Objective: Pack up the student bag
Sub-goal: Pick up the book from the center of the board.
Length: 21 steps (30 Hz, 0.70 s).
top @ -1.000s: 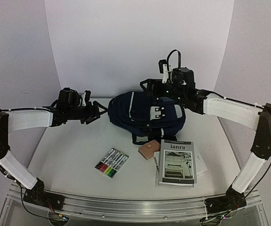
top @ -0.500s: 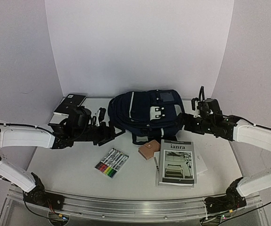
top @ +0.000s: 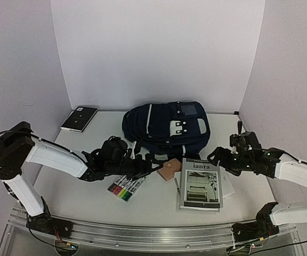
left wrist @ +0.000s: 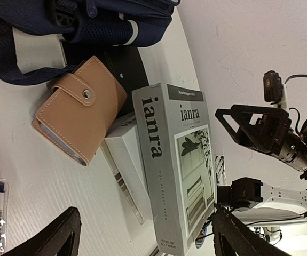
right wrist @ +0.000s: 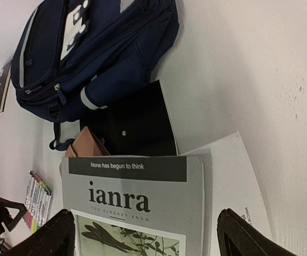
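The student bag (top: pixel 166 128) lies at the middle of the bench's far edge, the grey "ianra" book (top: pixel 200 183) right of centre nearer the front, the marker pack (top: pixel 126 185) left of it, the tan wallet (top: pixel 168 170) between bag and book, while the left gripper (top: pixel 152 163) and right gripper (top: pixel 215 158) hover with jaws released, grasping nothing.

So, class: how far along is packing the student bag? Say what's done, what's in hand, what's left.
Done: nothing visibly packed; the student bag shows no open compartment. In hand: nothing; the left end effector hovers open by the wallet, the right end effector open by the book. Left: marker pack, wallet, book and the far notebook all lie outside.
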{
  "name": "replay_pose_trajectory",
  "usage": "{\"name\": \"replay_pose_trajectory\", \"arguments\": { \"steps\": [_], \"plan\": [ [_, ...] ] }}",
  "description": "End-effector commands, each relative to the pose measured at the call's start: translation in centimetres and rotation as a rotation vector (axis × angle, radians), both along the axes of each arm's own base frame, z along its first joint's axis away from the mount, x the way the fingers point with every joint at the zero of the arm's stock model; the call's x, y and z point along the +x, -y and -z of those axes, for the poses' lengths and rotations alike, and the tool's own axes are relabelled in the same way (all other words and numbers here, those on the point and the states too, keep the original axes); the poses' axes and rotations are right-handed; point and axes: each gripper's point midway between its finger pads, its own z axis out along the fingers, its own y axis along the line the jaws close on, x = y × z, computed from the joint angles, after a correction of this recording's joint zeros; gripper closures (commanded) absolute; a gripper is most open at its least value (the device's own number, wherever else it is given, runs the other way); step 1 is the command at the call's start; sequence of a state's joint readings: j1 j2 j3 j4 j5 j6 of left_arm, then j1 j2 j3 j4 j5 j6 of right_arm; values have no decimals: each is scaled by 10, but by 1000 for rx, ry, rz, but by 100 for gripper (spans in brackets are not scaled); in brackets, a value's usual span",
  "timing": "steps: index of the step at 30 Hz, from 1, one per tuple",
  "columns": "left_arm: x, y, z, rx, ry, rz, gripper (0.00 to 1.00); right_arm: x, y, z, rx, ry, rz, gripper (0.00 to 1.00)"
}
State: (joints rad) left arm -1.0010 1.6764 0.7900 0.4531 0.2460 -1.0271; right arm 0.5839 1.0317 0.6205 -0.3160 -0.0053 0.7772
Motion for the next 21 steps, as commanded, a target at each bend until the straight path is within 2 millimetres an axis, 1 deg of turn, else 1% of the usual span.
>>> {"name": "replay_pose_trajectory", "arguments": {
  "steps": [1,5,9,10,13,18,21],
  "plan": [
    [-1,35,-37,-132,21,73,16,-13,0,17,14,-74,6,12],
    [-6,48,-27,-128,-27,120,16,-19,-2,34,-6,-125,-15,12],
    [-9,63,-16,-120,-72,178,16,-22,-17,45,29,-154,-74,15],
    [-10,67,-16,-122,-82,195,16,-23,-24,44,63,-154,-99,16],
    [-13,75,-8,-122,-120,229,16,-24,-39,42,128,-153,-136,19],
    [-19,86,6,-128,-183,282,16,-21,-56,35,188,-140,-180,23],
    [-22,91,13,-135,-216,309,16,-18,-64,35,198,-144,-199,24]
  ]
}}
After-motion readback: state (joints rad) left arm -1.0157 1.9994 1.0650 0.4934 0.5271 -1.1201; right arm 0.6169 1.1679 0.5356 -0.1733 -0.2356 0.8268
